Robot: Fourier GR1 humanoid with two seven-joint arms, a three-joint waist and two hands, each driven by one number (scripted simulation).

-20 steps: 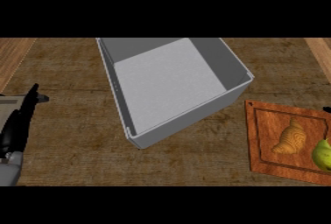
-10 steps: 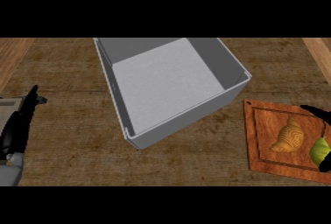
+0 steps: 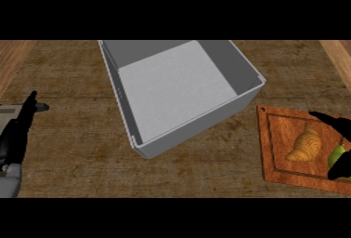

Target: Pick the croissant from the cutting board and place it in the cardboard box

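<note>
Brown, mottled counter (image 3: 68,69) bearing a grey open-topped box (image 3: 198,128) set askew near its middle and, just beside that at the right, a wooden cutting board (image 3: 295,174).

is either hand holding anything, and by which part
Nothing is held. The croissant lies free on the cutting board; the right hand is open beside it, and the left hand rests open at the view's left edge.

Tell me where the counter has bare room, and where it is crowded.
Bare: the counter between the left hand and the box, the strip in front of the box up to the cutting board, and the box's inside. Crowded: the cutting board, with the croissant, a green fruit and the right hand above.
</note>
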